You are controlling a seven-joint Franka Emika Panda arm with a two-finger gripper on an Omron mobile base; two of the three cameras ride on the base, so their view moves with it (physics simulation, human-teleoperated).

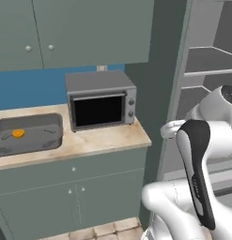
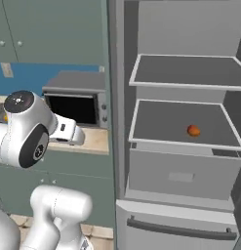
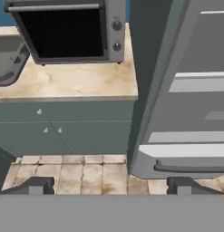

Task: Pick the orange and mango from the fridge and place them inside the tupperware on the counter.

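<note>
Left base view. The orange (image 1: 18,133) lies inside the tupperware (image 1: 28,134), which rests on the counter (image 1: 105,140) at the left. Just beside the tub, to its right, stands a grey microwave (image 1: 101,100) with a dark door and 2 knobs. Upper cabinets (image 1: 73,30) hang over a blue backsplash (image 1: 28,86). The white arm (image 1: 197,154) rises at the lower right, covering part of the open fridge (image 1: 202,70).

Right base view. The mango (image 2: 193,130) sits alone on the lower of 2 pale shelves (image 2: 183,124) in the fridge, toward the right. Beneath it are a drawer front (image 2: 183,176) and a dark bar handle (image 2: 180,229). The arm's wrist and hand stand in front of the microwave and counter.

Hand view. The gripper (image 3: 112,185) points down toward the tiled floor (image 3: 72,170), its 2 dark fingertips (image 3: 36,185) set wide apart with nothing between them. Above lie the counter edge, the microwave front, a corner of the tupperware, and the fridge's lower front.
</note>
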